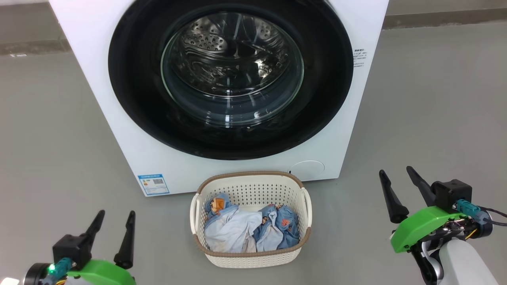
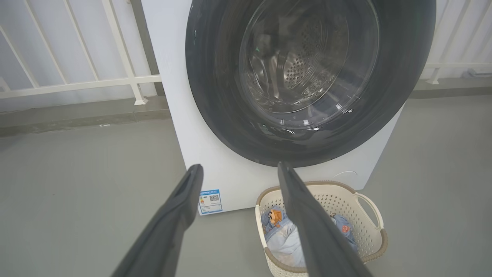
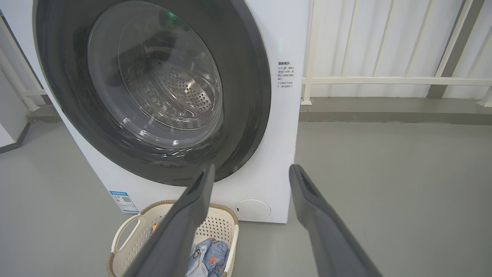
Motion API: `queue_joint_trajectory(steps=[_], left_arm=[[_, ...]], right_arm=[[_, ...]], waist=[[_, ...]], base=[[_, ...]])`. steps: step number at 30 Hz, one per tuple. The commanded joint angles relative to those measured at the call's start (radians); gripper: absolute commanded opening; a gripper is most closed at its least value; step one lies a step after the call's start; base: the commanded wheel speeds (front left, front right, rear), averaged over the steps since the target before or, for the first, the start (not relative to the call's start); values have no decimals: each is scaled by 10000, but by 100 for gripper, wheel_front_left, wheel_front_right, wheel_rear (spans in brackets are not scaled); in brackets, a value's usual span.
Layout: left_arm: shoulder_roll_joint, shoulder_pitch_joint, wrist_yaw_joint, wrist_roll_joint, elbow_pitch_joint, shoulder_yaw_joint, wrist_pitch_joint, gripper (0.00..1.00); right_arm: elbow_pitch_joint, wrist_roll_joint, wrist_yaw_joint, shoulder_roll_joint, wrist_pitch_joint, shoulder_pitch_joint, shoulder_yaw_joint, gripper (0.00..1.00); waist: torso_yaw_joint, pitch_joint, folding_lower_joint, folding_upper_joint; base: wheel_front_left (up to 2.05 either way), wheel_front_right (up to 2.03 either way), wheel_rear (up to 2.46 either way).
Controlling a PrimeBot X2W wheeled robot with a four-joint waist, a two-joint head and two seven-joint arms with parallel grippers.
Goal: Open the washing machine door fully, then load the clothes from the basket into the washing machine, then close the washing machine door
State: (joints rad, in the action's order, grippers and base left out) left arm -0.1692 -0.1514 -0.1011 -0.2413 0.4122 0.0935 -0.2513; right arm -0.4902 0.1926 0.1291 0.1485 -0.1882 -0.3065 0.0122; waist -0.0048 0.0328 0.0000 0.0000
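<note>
While the door (image 1: 130, 79) is slightly ajar at the front of the machine (image 1: 99, 118), the perforated steel drum (image 1: 222, 43) can be seen through the bulging glass (image 1: 237, 103) at its centre. A blue sticker (image 1: 153, 184) is fixed at the lower left corner of the white front, and a round flap (image 1: 307, 169) is set at the lower right.

The basket (image 1: 253, 176) is stood on the grey floor (image 1: 59, 138) just in front of the machine, below the door and, as seen from the head, between sticker and flap. The clothes (image 1: 237, 229) are heaped inside it, below the braided rim. A pale blue-white piece is spread across the left and middle, a medium blue piece is bunched at the right, and an orange printed figure is turned up at the back left.

The left tool (image 1: 117, 213) is held low at the left of the head view, above the floor and well apart from the basket. Its fingers are spread wide and empty. The right tool (image 1: 396, 171) is held at the right, likewise well apart from the basket, with its fingers spread, empty and tilted toward the machine.

In the left wrist view the basket is partly covered by one dark finger (image 2: 307, 215), and in the right wrist view it is crossed by a finger of the right tool. A white railing (image 2: 77, 82) is seen behind the machine.
</note>
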Motion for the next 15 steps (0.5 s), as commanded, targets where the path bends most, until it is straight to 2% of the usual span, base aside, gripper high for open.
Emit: queue_joint_trajectory(steps=[1,15], left_arm=[[-183,-471,68,137,-153,-424,-105,100],[-36,-404,93,157,-17,-794,-105,100]], right_arm=[[227,-96,16,-27,-142,-158,-126,100],[267,-280,16,-146,-76,-52,99,100]], waist=[[-4,4,0,0],[-44,77,0,0]], base=[[0,0,0],[0,0,0]])
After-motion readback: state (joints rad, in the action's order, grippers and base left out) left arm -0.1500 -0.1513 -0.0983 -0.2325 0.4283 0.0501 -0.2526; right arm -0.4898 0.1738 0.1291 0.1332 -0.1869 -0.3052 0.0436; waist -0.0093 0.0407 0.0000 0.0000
